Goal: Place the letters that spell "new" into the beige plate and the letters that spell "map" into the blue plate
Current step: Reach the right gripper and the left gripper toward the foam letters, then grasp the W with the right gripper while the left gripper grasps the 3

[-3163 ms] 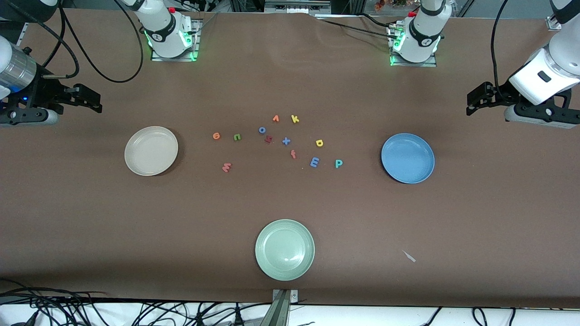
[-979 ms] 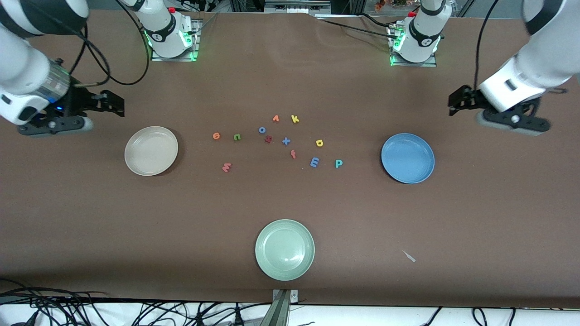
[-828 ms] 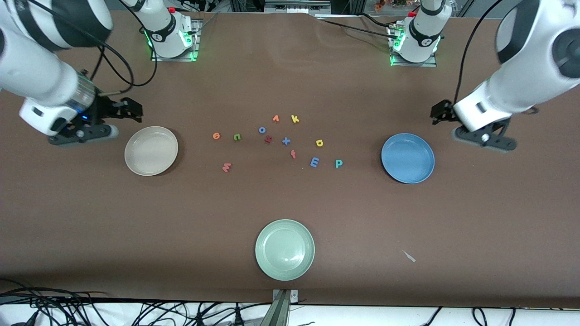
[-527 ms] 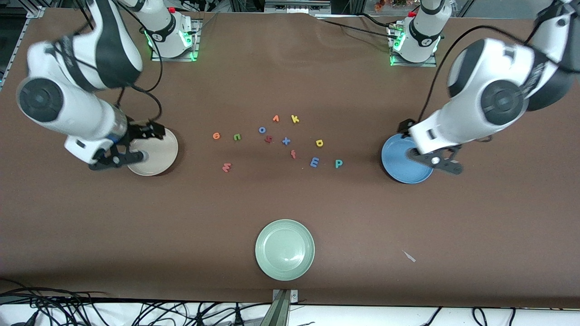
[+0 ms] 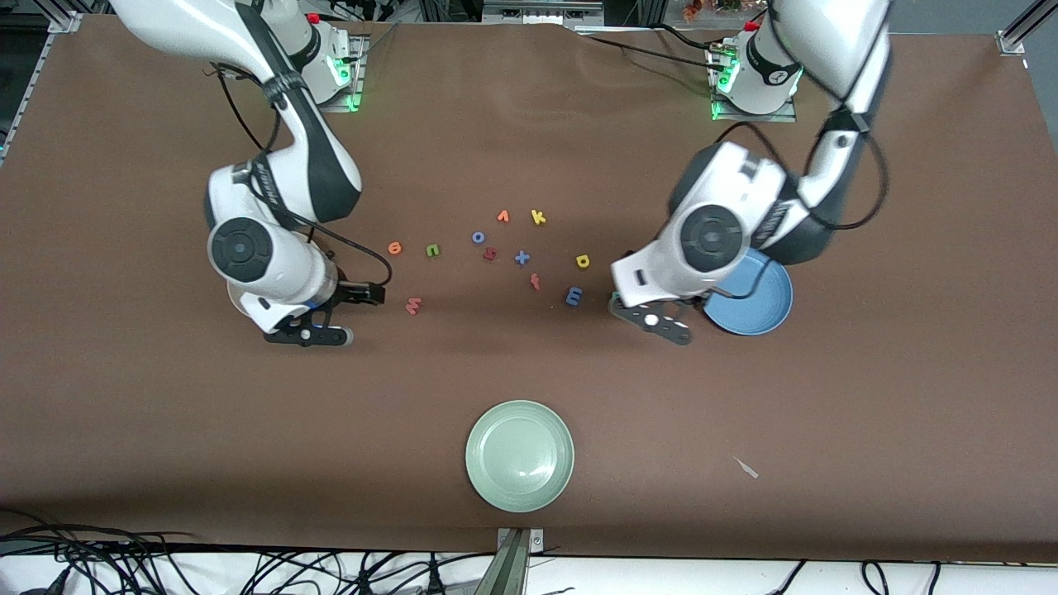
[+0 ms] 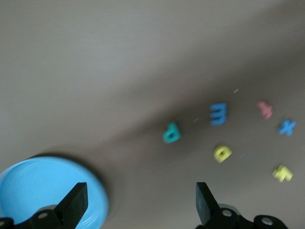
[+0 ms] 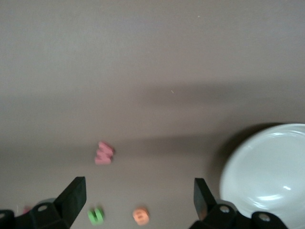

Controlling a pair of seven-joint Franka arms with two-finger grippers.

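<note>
Wrist views show both grippers spread wide and empty: left gripper (image 6: 138,207) above the table near the blue plate (image 6: 43,186), right gripper (image 7: 136,205) near the beige plate (image 7: 267,167); letters lie mid-table.

This looks like a robot lab, not a home. A big table (image 5: 165,413) is covered with a plain brown cloth. Two white robot arms are bolted to metal base plates at the 11 o'clock (image 5: 318,78) and 1 o'clock (image 5: 756,91) parts of the front view, and green lights glow on them. Black cables (image 5: 248,570) lie in a messy heap along the edge from 6 to 8 o'clock. A metal camera pole (image 5: 514,562) stands at 6 o'clock. Metal frame bars (image 5: 50,16) show in the corner at 10 o'clock.
</note>
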